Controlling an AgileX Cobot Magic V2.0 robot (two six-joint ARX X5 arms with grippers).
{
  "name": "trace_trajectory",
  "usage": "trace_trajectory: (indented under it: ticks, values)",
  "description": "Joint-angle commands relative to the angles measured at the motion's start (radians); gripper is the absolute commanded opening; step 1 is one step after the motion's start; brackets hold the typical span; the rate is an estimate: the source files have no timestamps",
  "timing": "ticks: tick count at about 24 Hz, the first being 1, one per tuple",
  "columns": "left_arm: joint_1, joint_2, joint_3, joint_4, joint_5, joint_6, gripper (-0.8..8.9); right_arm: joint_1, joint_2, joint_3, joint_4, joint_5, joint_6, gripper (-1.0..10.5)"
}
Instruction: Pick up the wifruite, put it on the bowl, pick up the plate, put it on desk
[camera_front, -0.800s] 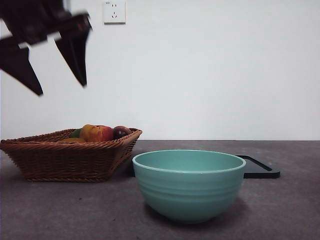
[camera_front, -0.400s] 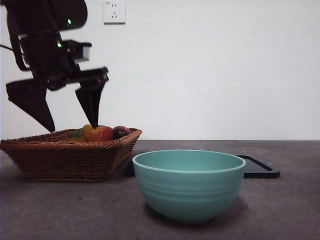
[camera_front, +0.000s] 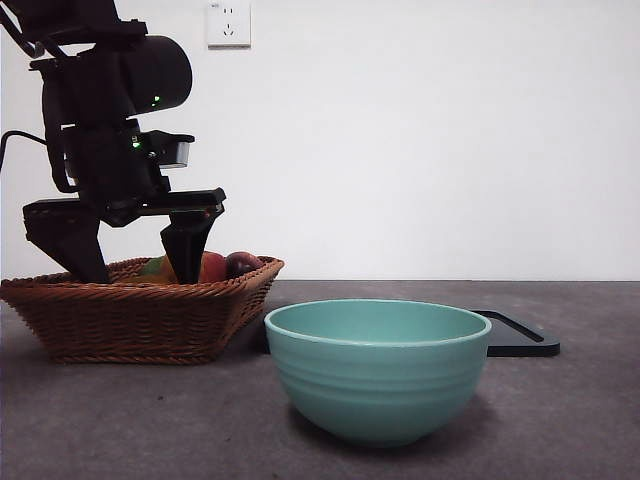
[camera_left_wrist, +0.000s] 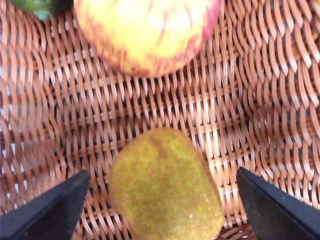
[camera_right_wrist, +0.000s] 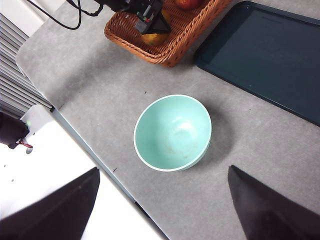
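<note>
The wifruite (camera_left_wrist: 165, 185), brown and fuzzy, lies on the wicker floor of the basket (camera_left_wrist: 260, 100). My left gripper (camera_left_wrist: 162, 174) is open, with one jaw on each side of the fruit and a gap to both. In the front view the left gripper (camera_front: 140, 272) reaches down into the basket (camera_front: 130, 320), whose rim hides all but the top of the wifruite. The mint-green bowl (camera_front: 378, 370) stands on the desk (camera_front: 560, 420) to the right of the basket. My right gripper (camera_right_wrist: 164, 169) hangs open high above the bowl (camera_right_wrist: 172, 132), holding nothing.
A red-and-yellow apple (camera_left_wrist: 147, 30) lies just beyond the wifruite. A dark purple fruit (camera_front: 243, 263) sits at the basket's right end. A flat dark rectangular tray (camera_front: 520, 338) lies behind the bowl, also seen from above as the tray (camera_right_wrist: 270, 55) beside the basket (camera_right_wrist: 165, 30).
The left arm has come down from the upper left into the basket, jaws staying open. Bowl, basket and tray have not moved.
</note>
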Motion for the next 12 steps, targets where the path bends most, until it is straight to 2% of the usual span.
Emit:
trace_trajectory:
  ticks: [1,7,11,12]
  values:
    - [-0.005,0.031,0.024,0.007,-0.007,-0.006,4.56,0.006,0.006,0.018,0.009,-0.002,0.002,4.1]
    - [-0.006,0.043,0.024,0.003,-0.007,-0.006,3.99,0.006,0.006,0.018,0.009,-0.002,0.002,4.1]
    - [-0.006,0.043,0.024,-0.005,-0.006,-0.006,2.36,0.006,0.006,0.018,0.008,-0.002,0.002,4.1]
    - [-0.006,0.043,0.024,-0.004,-0.006,-0.006,2.34,0.006,0.006,0.018,0.008,-0.002,0.002,4.1]
